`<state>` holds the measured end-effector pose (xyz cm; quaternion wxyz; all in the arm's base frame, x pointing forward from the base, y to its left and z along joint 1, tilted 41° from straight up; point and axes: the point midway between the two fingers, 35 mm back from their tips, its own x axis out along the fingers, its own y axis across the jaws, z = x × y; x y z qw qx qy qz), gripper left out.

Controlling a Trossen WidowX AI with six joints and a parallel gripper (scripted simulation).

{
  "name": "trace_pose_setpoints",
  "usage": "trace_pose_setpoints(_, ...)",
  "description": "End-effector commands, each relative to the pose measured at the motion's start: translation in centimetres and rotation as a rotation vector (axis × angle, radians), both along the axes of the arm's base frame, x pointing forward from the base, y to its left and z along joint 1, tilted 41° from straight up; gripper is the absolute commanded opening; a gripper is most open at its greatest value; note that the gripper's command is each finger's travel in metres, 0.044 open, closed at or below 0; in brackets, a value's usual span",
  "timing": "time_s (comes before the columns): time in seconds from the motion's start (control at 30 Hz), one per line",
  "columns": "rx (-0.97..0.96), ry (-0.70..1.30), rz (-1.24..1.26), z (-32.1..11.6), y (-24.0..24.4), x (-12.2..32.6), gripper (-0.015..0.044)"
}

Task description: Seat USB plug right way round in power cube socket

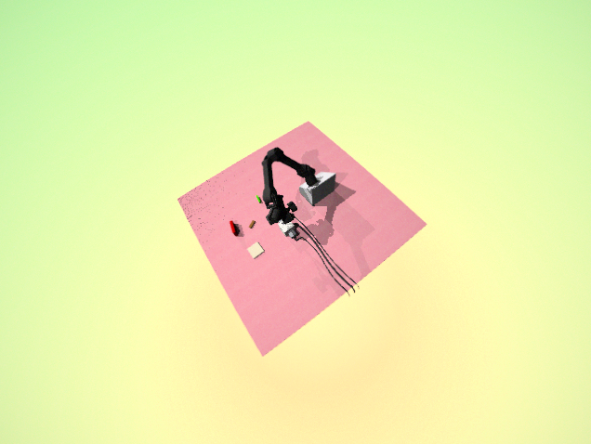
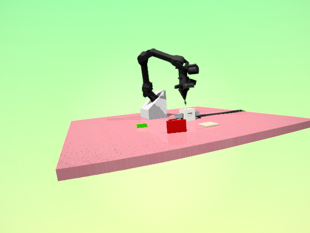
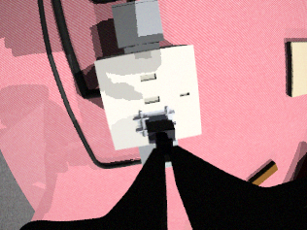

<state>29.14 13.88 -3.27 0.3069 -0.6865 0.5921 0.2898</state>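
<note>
My gripper point(image 2: 185, 100) point(image 3: 165, 153) is shut on the USB plug point(image 2: 185, 103) point(image 3: 159, 126), a small dark body with a metal end. The white power cube point(image 1: 285, 226) point(image 2: 184, 114) point(image 3: 185, 117) stands below; the exterior view shows a gap between plug and cube top. In the wrist view the plug overlaps a silvery outline point(image 3: 155, 114) near the cube's lower edge, and two slots and a smaller one show beyond it. The socket opening is hidden behind the plug, and I cannot tell which way round the plug is. The arm hides the fingertips in the top view.
Grey plugs point(image 2: 179, 115) point(image 3: 138, 28) sit on opposite cube sides, with black cables point(image 1: 329, 260) point(image 2: 220, 113) point(image 3: 68, 49) on the table. Nearby are a red block point(image 1: 232, 228) point(image 2: 176, 126), green block point(image 1: 258, 199) point(image 2: 142, 125), brown block point(image 1: 252, 224) point(image 3: 264, 173) and cream tile point(image 1: 256, 250) point(image 2: 208, 124) point(image 3: 298, 69).
</note>
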Motion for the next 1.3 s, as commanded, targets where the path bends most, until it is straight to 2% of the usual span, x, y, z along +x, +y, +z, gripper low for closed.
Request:
trace_pose_setpoints(0.0,-0.003,0.001,0.002,-0.02,-0.07,0.01,0.0)
trace_pose_setpoints(1.27,-0.022,0.014,0.018,-0.2,-0.55,0.1,0.0)
